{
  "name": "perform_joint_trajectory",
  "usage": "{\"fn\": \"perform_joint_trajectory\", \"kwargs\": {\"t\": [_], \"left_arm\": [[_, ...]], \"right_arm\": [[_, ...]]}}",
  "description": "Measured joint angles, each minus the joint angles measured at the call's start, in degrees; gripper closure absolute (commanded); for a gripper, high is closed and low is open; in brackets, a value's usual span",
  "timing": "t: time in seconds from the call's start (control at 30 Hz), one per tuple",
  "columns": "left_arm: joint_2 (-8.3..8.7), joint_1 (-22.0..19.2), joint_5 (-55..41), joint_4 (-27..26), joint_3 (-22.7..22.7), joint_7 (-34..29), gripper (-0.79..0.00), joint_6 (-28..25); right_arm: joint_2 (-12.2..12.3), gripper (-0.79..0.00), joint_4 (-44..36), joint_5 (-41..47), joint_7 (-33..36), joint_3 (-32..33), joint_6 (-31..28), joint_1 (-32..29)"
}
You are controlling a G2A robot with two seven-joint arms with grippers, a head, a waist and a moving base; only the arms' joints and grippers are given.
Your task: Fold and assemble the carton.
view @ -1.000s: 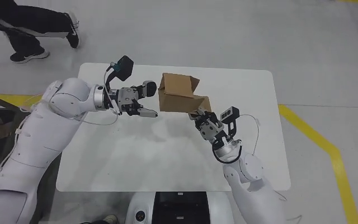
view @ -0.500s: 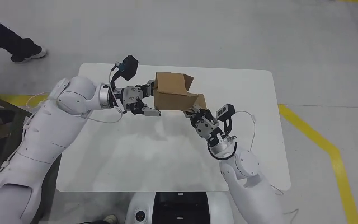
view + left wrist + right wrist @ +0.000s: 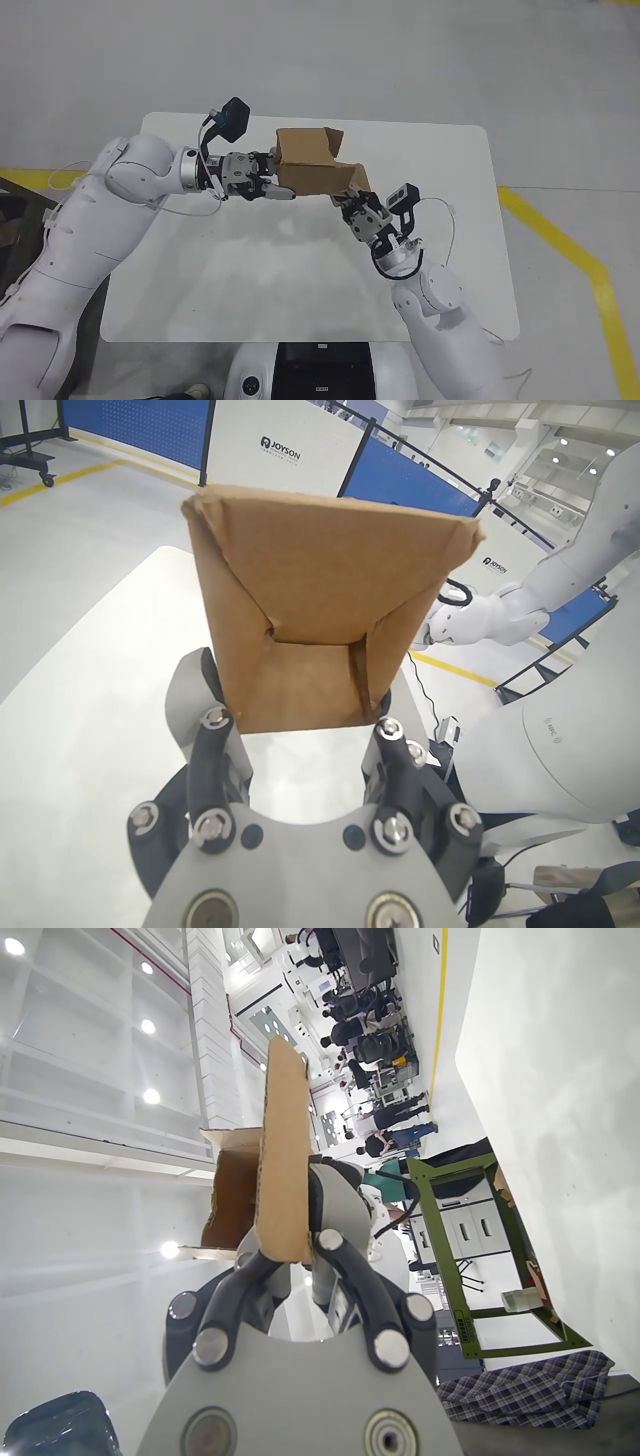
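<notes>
Gap's closed. A second ago the left claw (image 3: 274,178) sat clear of the carton (image 3: 308,165). Now the carton has shifted over to it, and its end sits between that claw's fingers. The right arm followed it across, so the right claw (image 3: 350,207) is further in over the desk (image 3: 300,290).

Left claw (image 3: 295,700): spread wide, one finger on either side of the carton (image 3: 320,600) end. Both pads look in contact with the side walls. I'd call that a light grip.

Right claw (image 3: 285,1248): narrow, pinched on a flap (image 3: 285,1153) seen edge-on. The carton body sits just beyond its fingertips.

The carton looks clear of the desk, hanging between the two claws. The left claw has one end and the right claw has the flap at the opposite lower corner. The body is squared up into a box shape and the flaps are not closed.

For the task, this reads as a switch to a two-point hold. With the left claw bracing the body, the right one can fold its flap in. Early-to-mid stage, nothing tucked or locked as far as I can see.

Risk: it's thin cardboard gripped wide across an open end. Squeeze too hard and the walls bow. Fold too fast and the carton twists out of the left fingers.
</notes>
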Motion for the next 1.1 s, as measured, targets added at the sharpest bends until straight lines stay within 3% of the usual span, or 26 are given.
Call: {"fn": "perform_joint_trajectory", "kwargs": {"t": [0.17, 0.2, 0.23, 0.37, 0.43, 0.5, 0.57, 0.8, 0.87, 0.9, 0.97, 1.0, 1.1], "left_arm": [[-0.03, -0.2, 0.0, 0.1, 0.1, -0.1, -0.437, 0.3], [-0.04, -0.2, 0.0, 0.2, 0.1, 0.0, -0.428, 0.3], [-0.04, -0.2, 0.0, 0.2, 0.1, 0.0, -0.425, 0.4], [-0.06, -0.2, 0.0, 0.3, 0.1, 0.1, -0.391, 0.5], [-0.05, -0.2, -0.1, 0.3, 0.2, 0.0, -0.391, 0.6], [-0.01, -0.1, -0.3, 0.3, 0.1, 0.0, -0.391, 0.6], [0.05, 0.0, -0.6, 0.5, -0.1, 0.0, -0.391, 0.6], [0.67, 0.7, -1.5, 1.5, -1.9, -0.5, -0.385, 0.4], [0.92, 1.0, -1.6, 1.6, -2.5, -0.8, -0.329, 0.5], [1.1, 1.2, -1.6, 1.6, -2.9, -1.0, -0.323, 0.6], [1.39, 1.7, -1.4, 1.4, -3.4, -1.2, -0.329, 0.7], [1.58, 2.0, -1.3, 1.2, -3.6, -1.3, -0.342, 0.9], [2.06, 2.8, -1.1, 0.5, -3.9, -1.6, -0.363, 1.2]], "right_arm": [[0.0, 0.0, 0.1, 0.4, 0.1, 0.2, 0.1, 0.2], [0.0, -0.068, 0.1, 0.6, 0.1, 0.2, 0.1, 0.2], [0.0, -0.194, 0.1, 0.6, 0.1, 0.2, 0.1, 0.2], [0.1, -0.394, 0.2, 0.7, 0.4, 0.4, 0.1, 0.2], [0.2, -0.646, 0.1, 0.6, 0.6, 0.6, 0.1, 0.0], [0.3, -0.757, 0.0, 0.4, 0.7, 1.0, 0.1, -0.2], [0.3, -0.785, 0.0, 0.2, 0.5, 1.4, 0.0, -0.3], [1.1, -0.763, 0.1, -5.3, -1.0, 5.4, -2.3, -1.1], [1.4, -0.619, 0.4, -7.7, -1.3, 7.2, -3.8, -1.4], [1.6, -0.382, 0.6, -9.7, -1.1, 8.5, -5.0, -1.4], [2.0, -0.077, 0.9, -12.6, -0.4, 10.4, -7.2, -1.4], [2.2, 0.0, 1.1, -13.5, 0.5, 11.6, -8.9, -1.3], [2.7, 0.0, 1.7, -15.8, 5.3, 13.6, -13.9, -0.5]]}}
